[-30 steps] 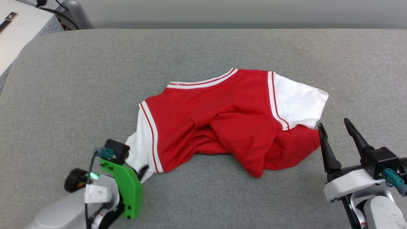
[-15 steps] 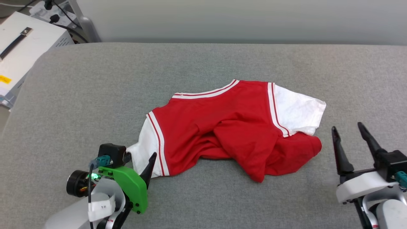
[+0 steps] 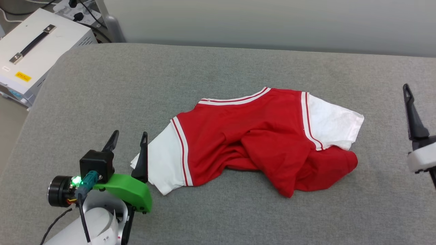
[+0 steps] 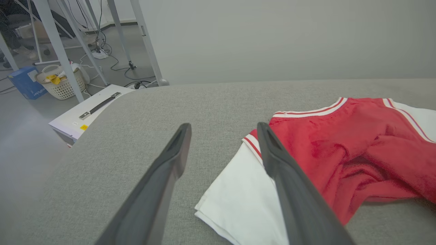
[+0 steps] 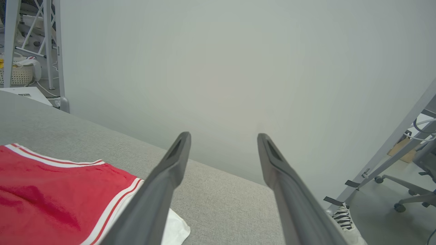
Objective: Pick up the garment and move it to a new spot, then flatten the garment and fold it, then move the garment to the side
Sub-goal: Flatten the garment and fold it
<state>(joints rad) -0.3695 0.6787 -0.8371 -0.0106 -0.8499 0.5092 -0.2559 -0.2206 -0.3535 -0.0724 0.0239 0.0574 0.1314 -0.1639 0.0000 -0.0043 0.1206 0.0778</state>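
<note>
The garment (image 3: 259, 136) lies crumpled on the grey table with its plain red side up, white sleeves out to the left and right and striped trim along the collar. My left gripper (image 3: 130, 134) is open just left of the left white sleeve (image 3: 163, 166), with nothing between its fingers. In the left wrist view the left gripper (image 4: 223, 126) points past that sleeve (image 4: 238, 197), and the red body (image 4: 340, 149) is to its right. My right gripper (image 5: 223, 136) is open and empty, off to the right of the garment (image 5: 51, 190). One of its fingers (image 3: 414, 119) shows at the head view's right edge.
The grey padded table (image 3: 170, 75) has a rounded far-left corner. Off it to the left stands a white case with a handle (image 3: 41, 47), with cables behind it. A wicker basket (image 4: 61, 83) and metal frame legs are on the floor. A person's shoe (image 5: 342, 217) is beyond the right edge.
The head camera has turned, shifting the whole picture. My left gripper has come up off the white sleeve and now stands open beside it. My right gripper has moved out to the right.
</note>
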